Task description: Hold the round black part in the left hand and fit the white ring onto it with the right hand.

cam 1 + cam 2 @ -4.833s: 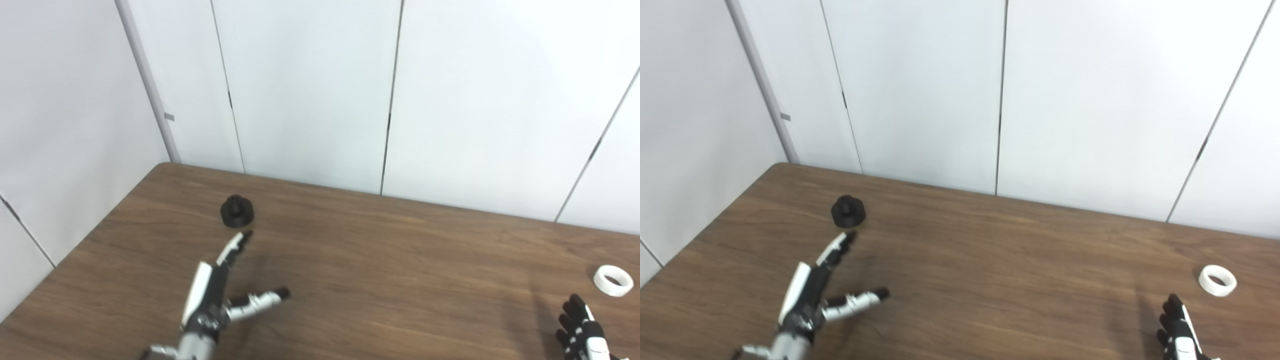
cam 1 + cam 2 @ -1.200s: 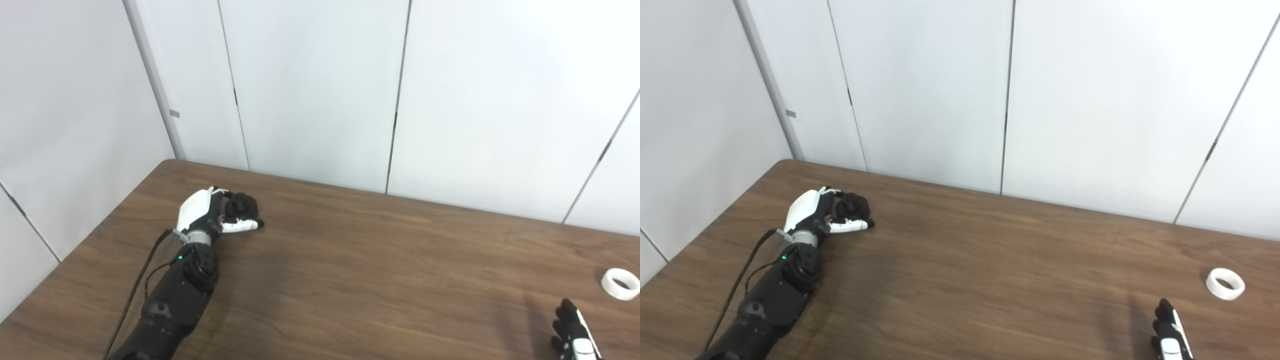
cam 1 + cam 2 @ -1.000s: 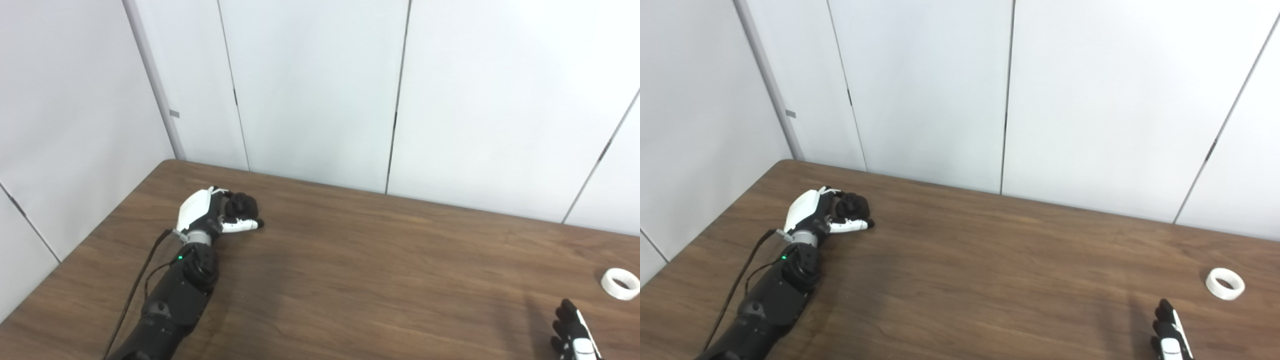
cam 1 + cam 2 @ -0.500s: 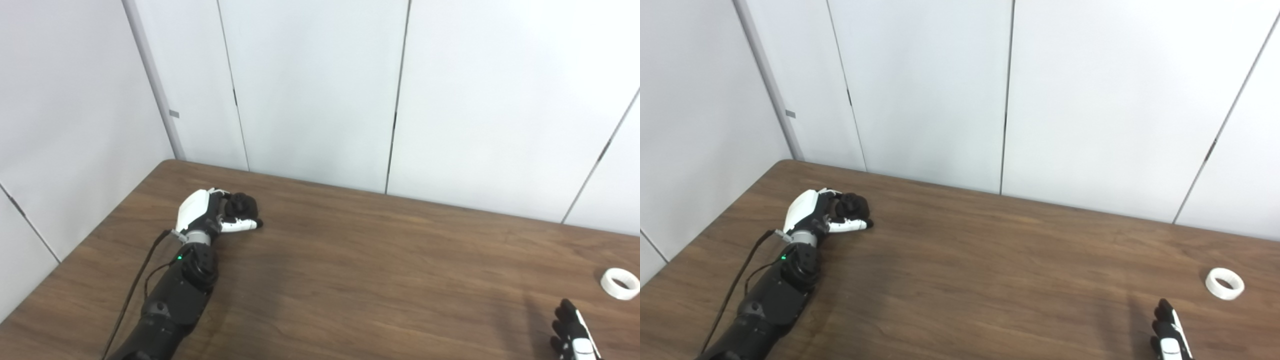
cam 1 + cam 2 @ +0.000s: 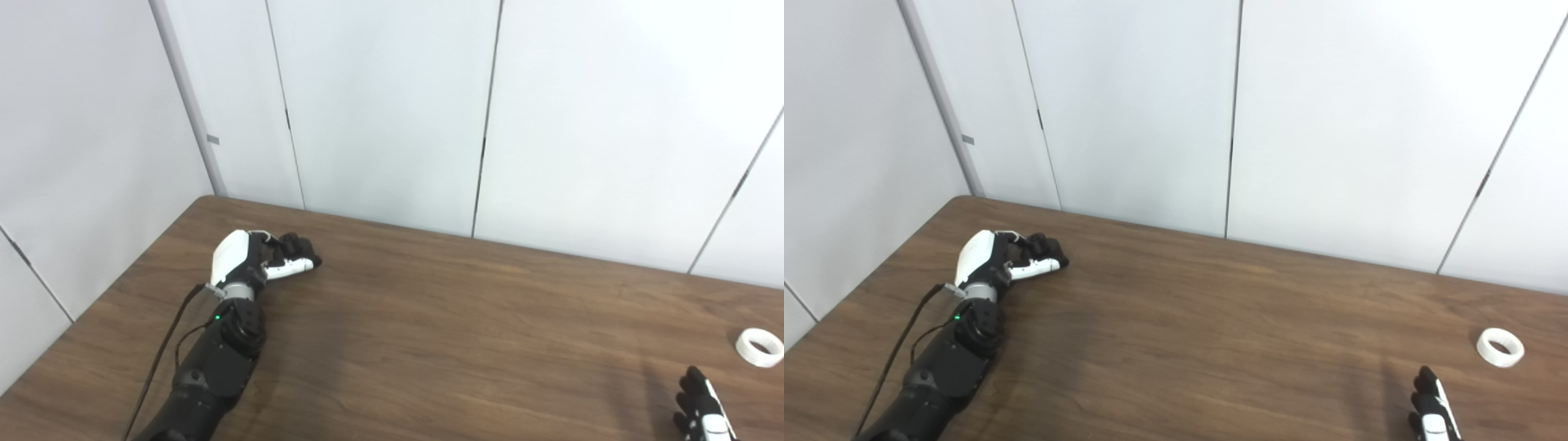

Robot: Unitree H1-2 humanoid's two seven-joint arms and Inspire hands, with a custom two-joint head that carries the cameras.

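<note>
Left eye view: a dark wood-grain table [image 5: 429, 343] meets smooth white wall panels [image 5: 380, 104]. At centre left, the left hand [image 5: 257, 260] clasps the round black part [image 5: 297, 248].

Right eye view: the glossy white ring [image 5: 1500, 347] lies flat at lower right; the right hand [image 5: 1433, 410] is cropped, grip unclear.

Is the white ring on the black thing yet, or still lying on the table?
Still on the table. The white ring lies flat, far from the black part in the left robot hand.
</note>
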